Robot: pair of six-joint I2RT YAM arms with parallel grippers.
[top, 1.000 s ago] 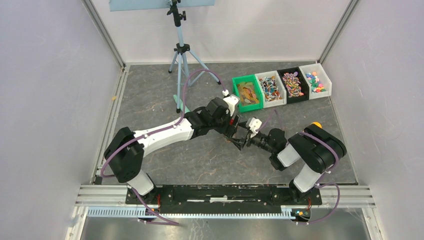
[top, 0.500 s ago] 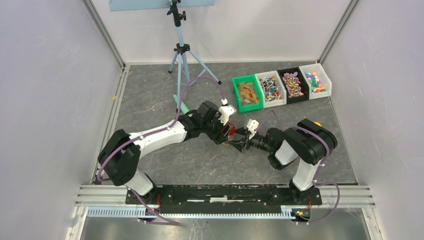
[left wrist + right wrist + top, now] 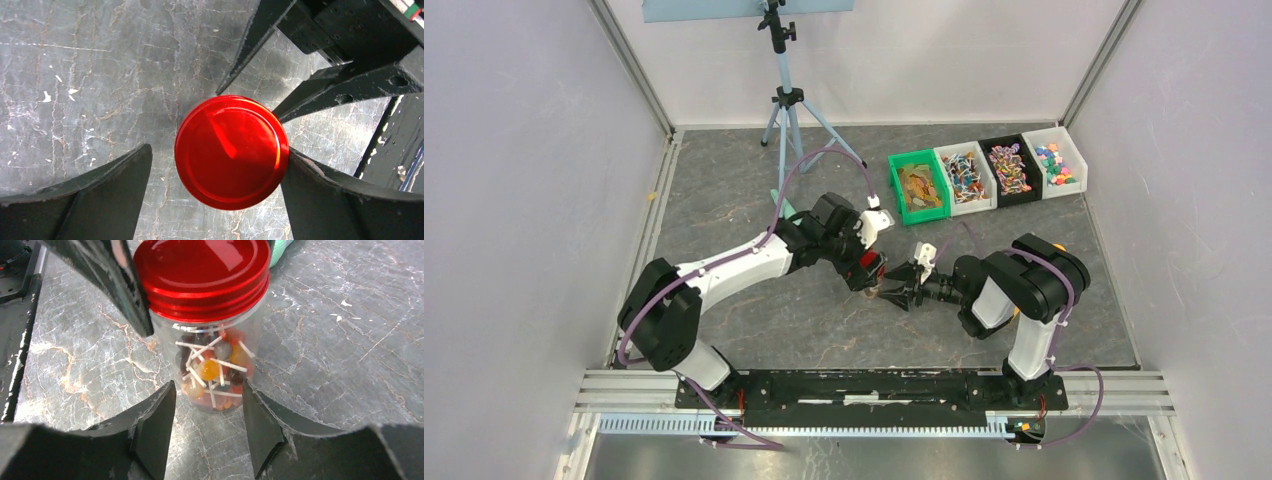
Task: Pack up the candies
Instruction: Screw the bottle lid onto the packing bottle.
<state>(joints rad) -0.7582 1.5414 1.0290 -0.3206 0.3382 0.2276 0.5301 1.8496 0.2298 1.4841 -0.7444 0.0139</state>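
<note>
In the middle of the table (image 3: 754, 180), a clear jar (image 3: 215, 370) is seen standing upright with a red lid (image 3: 231, 151) on it, and the candies (image 3: 210, 371) are packed inside its lower half. The jar could be tipped or dragged if the lid were turned while the body was not held firmly, and the lid could be cross-threaded or left loose if it were gripped off-centre. The right gripper (image 3: 208, 386) is set low around the jar from the right, one finger at each side of the base; whether the glass is actually clamped cannot be told. The left gripper (image 3: 220, 152) is held above the lid with its jaws spread wide and nothing grasped: the one finger stands apart from the rim, while the other lies just against it. More candies (image 3: 964, 175) are kept in a row of bins (image 3: 918, 186) at the far right, well apart from the jar.
</note>
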